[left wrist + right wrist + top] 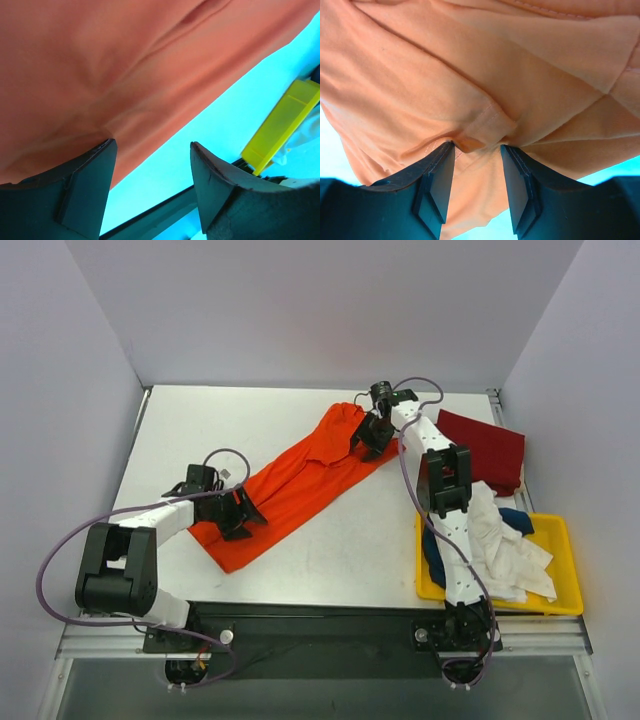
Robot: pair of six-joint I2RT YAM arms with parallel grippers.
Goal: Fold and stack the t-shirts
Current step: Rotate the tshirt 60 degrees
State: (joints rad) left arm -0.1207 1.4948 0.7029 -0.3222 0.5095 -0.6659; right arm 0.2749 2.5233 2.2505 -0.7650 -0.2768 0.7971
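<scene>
Partly done: the orange shirt (300, 480) lies unfolded, right claw (477, 146) part open at its far end, left claw (151, 144) spread at its near end; the white shirt (510, 555) and navy shirt (431, 558) wait in the bin (548, 520).

Left end effector (152, 145) gapes wide; right end effector (477, 146) narrower, part open.

Bench (340, 560): white top, metal rail (540, 637) along near edge. Walls (320, 310): plain pale panels on left, back and right (faint lilac cast). Light: even, soft shadows.
</scene>
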